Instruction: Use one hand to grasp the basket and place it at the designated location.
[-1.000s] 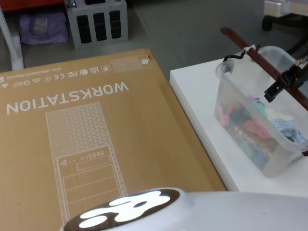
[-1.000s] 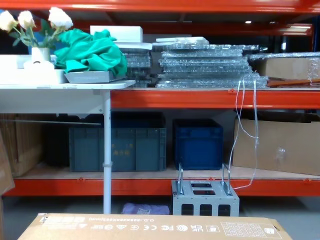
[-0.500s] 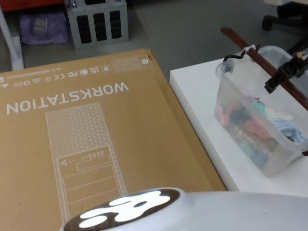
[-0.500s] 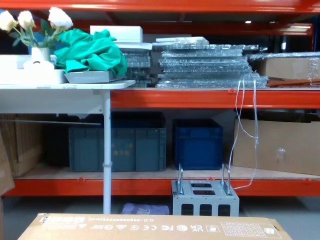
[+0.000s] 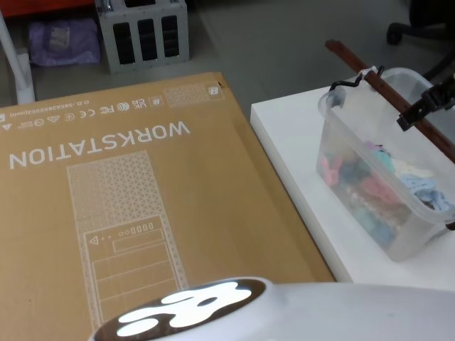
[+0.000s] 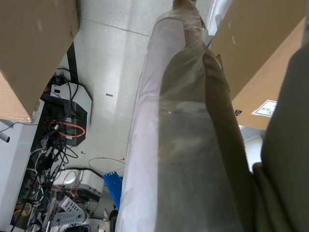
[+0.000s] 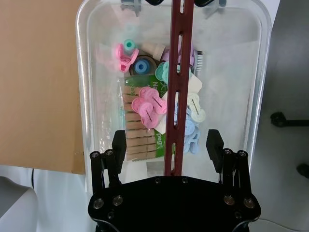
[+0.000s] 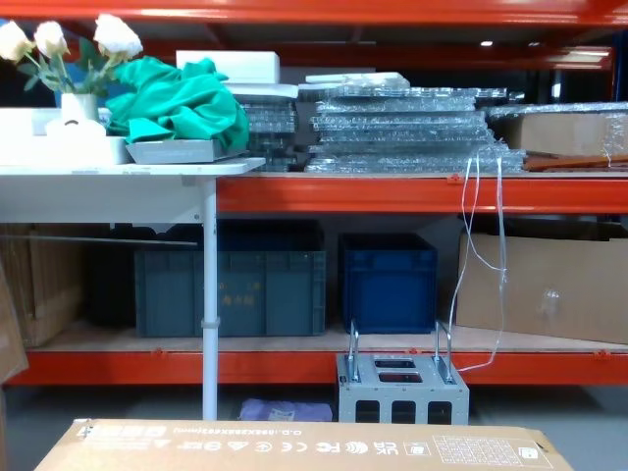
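Observation:
The basket (image 5: pixel 355 153) is a clear plastic tub on the white table (image 5: pixel 291 135), holding coloured pegs and small items. Its dark red-brown bar handle (image 5: pixel 384 89) lies lengthwise over the top. My right gripper (image 5: pixel 421 111) hovers above the handle's middle part at the right edge of the head view. In the right wrist view the right gripper (image 7: pixel 167 141) is open, one black finger on each side of the handle (image 7: pixel 179 72) and clear of it, with the basket (image 7: pixel 104 96) below.
A large cardboard box (image 5: pixel 128 199) printed WORKSTATION lies left of the white table, close against its edge. A grey metal frame (image 5: pixel 142 32) stands on the floor beyond. Orange shelving with blue crates (image 8: pixel 388 280) fills the background.
My right gripper has risen slightly and is still above the handle. The basket has stayed where it was.

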